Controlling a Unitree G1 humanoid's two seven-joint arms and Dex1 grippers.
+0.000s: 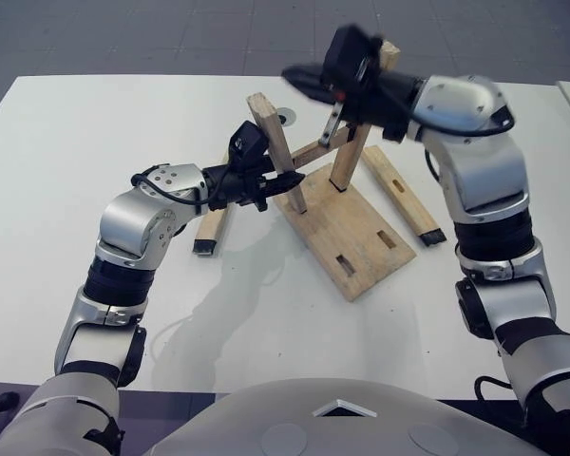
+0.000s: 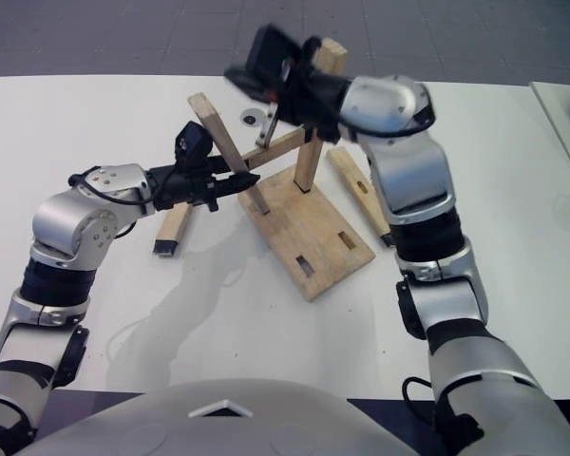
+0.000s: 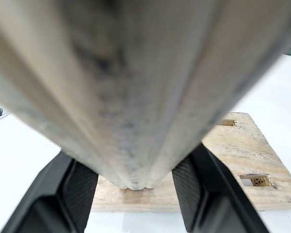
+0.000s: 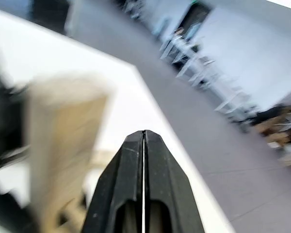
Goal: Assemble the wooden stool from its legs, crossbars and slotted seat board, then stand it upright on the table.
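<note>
The slotted seat board [image 1: 351, 242] lies flat on the white table. Two wooden legs stand in it: a left leg [image 1: 271, 138] leaning outward and a right leg [image 1: 350, 157] nearly upright. A crossbar [image 1: 312, 150] joins them. My left gripper [image 1: 283, 180] is shut on the lower part of the leaning leg. In the left wrist view the leg [image 3: 136, 87] runs between the black fingers [image 3: 80, 189], with the board [image 3: 252, 155] behind. My right gripper [image 1: 293, 76] hovers above the crossbar, to the left of the right leg's top. It is shut with nothing in it, its fingers [image 4: 143, 160] pressed together.
One loose leg [image 1: 404, 195] lies on the table just right of the board. Another loose leg [image 1: 209, 230] lies under my left forearm. A small round fitting [image 1: 285, 118] sits in the tabletop behind the assembly. The near half of the table is bare.
</note>
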